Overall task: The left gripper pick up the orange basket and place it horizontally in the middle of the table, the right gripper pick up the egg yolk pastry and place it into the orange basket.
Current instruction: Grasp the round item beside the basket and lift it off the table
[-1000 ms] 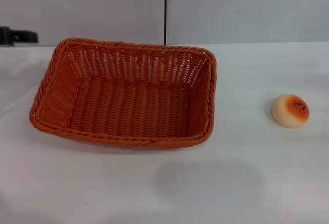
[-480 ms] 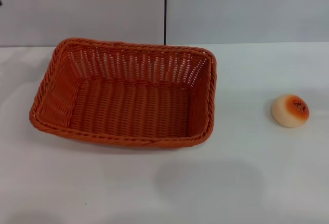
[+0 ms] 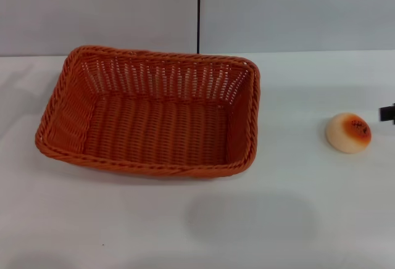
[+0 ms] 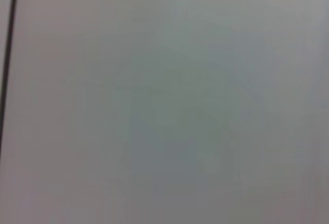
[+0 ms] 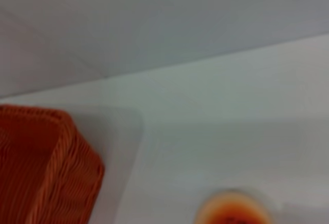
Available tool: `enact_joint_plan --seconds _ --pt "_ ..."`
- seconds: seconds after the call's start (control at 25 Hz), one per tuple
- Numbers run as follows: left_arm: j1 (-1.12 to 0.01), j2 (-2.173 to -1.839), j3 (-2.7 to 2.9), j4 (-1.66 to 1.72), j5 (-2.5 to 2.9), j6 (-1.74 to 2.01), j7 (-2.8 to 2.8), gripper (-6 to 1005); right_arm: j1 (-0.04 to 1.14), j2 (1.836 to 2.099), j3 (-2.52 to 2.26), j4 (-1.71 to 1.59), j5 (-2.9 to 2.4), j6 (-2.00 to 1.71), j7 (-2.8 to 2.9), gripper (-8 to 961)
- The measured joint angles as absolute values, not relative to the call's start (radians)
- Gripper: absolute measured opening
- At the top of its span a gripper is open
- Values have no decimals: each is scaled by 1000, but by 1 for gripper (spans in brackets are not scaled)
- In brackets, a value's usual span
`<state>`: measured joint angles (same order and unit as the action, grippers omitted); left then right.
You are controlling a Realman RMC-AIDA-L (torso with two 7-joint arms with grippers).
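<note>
The orange basket [image 3: 151, 111] lies lengthwise across the white table [image 3: 259, 219], a little left of the middle, with nothing inside it. Off to its right rests the egg yolk pastry [image 3: 349, 132], alone on the tabletop. Only the dark tip of my right gripper [image 3: 387, 113] shows at the right edge of the head view, just right of and slightly above the pastry. In the right wrist view a corner of the basket [image 5: 43, 167] and the top of the pastry [image 5: 232, 212] appear. My left gripper is out of view.
A grey wall [image 3: 296, 10] with a dark vertical seam [image 3: 199, 10] stands behind the table. The left wrist view holds only plain grey wall [image 4: 169, 100] and a dark line [image 4: 7, 64].
The left arm's dark part at the far left edge has gone out of view. The right gripper's tip has come in at the right edge near the pastry. Basket and pastry have not moved.
</note>
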<state>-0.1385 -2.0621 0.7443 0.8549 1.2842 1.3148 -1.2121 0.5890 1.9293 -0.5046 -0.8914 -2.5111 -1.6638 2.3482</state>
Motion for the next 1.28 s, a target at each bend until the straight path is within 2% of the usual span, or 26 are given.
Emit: enact_joint_plan --seconds 0.68,1.0,1.28 --pt "-135 -2060 756 805 1272 1325 -1087 678 647 1916 -571 -629 -2523 -1473 2347 465" --pt "-139 -2060 757 796 1270 1325 -1087 677 659 1915 -603 -594 -2523 -1417 2342 422" --pt "-138 -2060 759 793 1278 1324 -1093 673 652 1926 -598 -670 -2503 -1459 2321 294"
